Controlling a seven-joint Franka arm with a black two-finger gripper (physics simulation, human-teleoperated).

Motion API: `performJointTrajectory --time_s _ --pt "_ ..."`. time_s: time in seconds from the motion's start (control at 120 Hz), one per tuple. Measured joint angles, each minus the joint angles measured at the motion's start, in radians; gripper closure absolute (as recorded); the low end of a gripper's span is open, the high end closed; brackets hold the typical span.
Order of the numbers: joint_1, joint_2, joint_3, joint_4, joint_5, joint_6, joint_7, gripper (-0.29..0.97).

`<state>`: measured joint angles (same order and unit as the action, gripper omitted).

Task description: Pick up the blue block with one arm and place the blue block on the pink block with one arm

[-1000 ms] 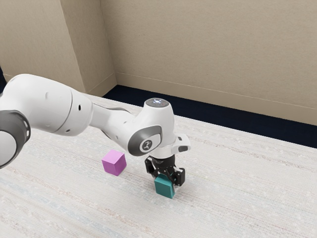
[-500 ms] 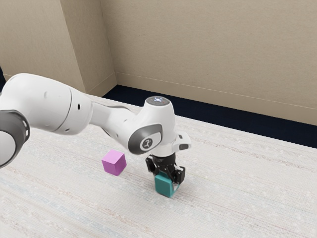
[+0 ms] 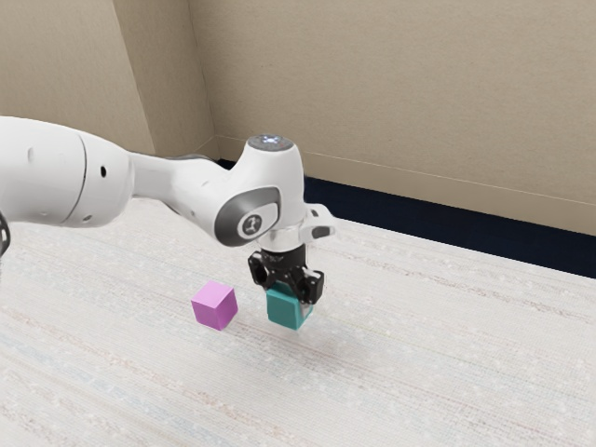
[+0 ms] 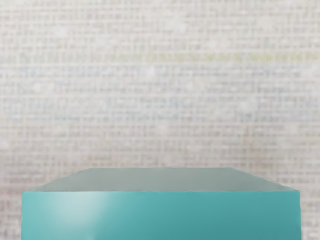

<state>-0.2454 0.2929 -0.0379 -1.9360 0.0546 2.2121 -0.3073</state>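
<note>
Teal-blue in colour, the blue block is a small cube with flat, plain faces. In the exterior view it is clamped between the two black fingers of the gripper, one finger on each opposite side. The block hangs slightly tilted and appears to be clear of the table, with a faint shadow on the surface below it. It sits just beside the pink block, on the exterior view's right of it and not touching it. The pink block rests on the table, one corner turned toward the camera. The white arm enters from the exterior view's left and points its hand straight down. The table has a pale, woven-looking finish with fine horizontal streaks. Behind it runs a dark navy floor strip, then a beige wall with a lighter baseboard and a corner at the exterior view's left.

In the wrist view, the blue block lies directly under the hand. Its front face carries a soft highlight, and its top face is a duller grey-teal. Beyond it is the pale woven table surface.
</note>
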Motion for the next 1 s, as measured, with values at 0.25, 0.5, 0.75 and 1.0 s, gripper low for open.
performJointTrajectory --time_s 0.25,0.5,0.75,1.0 --pt "0.002 -0.029 0.076 -0.011 0.012 -0.042 0.003 0.28" --pt "0.003 -0.029 0.158 -0.011 0.018 -0.067 0.018 0.28" --pt "0.004 -0.037 0.222 -0.014 0.022 -0.081 0.049 0.28" --pt "0.005 -0.060 0.252 -0.034 0.023 -0.100 0.079 0.28"
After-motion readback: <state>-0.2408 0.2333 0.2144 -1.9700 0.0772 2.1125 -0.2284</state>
